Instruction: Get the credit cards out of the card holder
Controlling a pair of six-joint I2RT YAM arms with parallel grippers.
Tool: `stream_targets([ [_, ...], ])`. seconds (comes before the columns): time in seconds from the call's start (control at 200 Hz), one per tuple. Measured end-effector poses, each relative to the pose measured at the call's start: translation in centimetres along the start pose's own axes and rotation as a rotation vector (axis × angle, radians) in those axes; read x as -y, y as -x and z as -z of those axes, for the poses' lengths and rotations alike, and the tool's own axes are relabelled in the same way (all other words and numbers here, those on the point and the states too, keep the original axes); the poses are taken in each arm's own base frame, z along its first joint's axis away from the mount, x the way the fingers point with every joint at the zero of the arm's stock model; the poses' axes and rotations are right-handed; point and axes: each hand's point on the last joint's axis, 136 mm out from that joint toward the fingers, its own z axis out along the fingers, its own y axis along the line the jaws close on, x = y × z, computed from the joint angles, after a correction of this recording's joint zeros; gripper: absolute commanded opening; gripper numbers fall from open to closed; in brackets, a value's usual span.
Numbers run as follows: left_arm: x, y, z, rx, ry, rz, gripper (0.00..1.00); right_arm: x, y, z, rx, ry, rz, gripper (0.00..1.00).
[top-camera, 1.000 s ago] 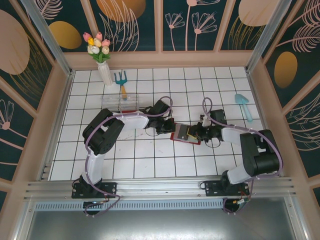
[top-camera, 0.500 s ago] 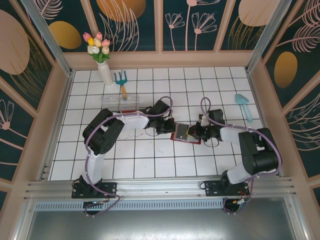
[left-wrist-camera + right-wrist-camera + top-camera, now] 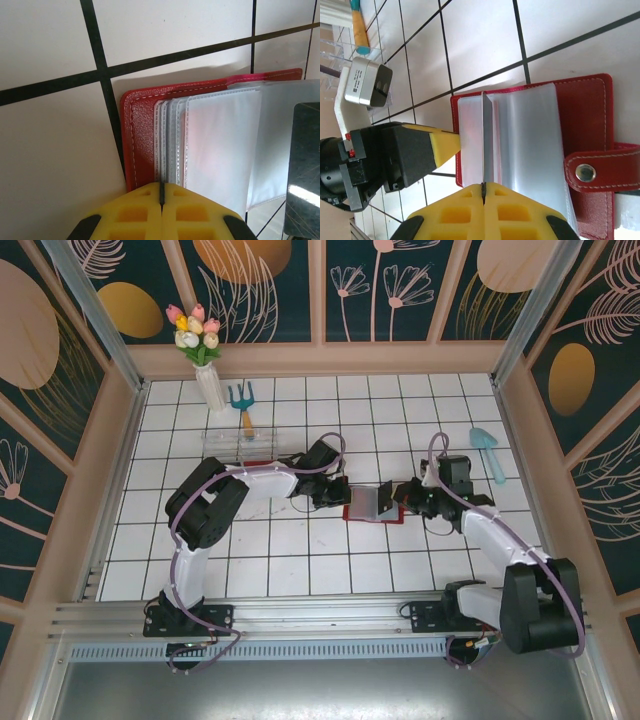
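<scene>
The red card holder (image 3: 354,513) lies open on the white tiles, its clear sleeves (image 3: 530,140) fanned out and the snap tab (image 3: 592,172) to one side. My right gripper (image 3: 400,498) is shut on a dark grey credit card (image 3: 386,497). That card stands edge-on over the sleeves (image 3: 483,140), above the shut fingertips of the right gripper (image 3: 483,186). My left gripper (image 3: 340,493) is shut, its yellow tip (image 3: 442,145) resting on the holder's left edge. In the left wrist view the left gripper (image 3: 161,186) sits at the holder's red cover (image 3: 142,130), with the card (image 3: 305,170) at the right.
A clear plastic tray (image 3: 238,445) stands behind the left arm, with a flat red rectangle (image 3: 258,462) at its front. A vase of tulips (image 3: 205,370) and a blue hand rake (image 3: 243,405) are at the back left. A blue trowel (image 3: 488,452) lies at the right.
The right gripper closed on the card and lifted it upright over the sleeves; the right arm swung outward. The left gripper stayed on the holder's edge.
</scene>
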Motion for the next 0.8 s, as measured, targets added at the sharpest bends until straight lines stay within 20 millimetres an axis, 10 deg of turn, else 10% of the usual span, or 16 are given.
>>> stream_targets([
  [0.325,1.8,2.1,3.2,0.102,-0.019,0.005,0.38,-1.5,0.7,0.8,0.007,0.028,0.034,0.00],
  [0.641,5.5,5.6,13.8,0.368,-0.265,0.020,0.63,-6.9,3.5,2.2,0.051,0.210,0.064,0.00],
  [0.801,5.6,6.7,17.6,0.468,-0.417,0.030,0.57,-11.2,6.4,3.3,0.095,0.347,0.091,0.00],
])
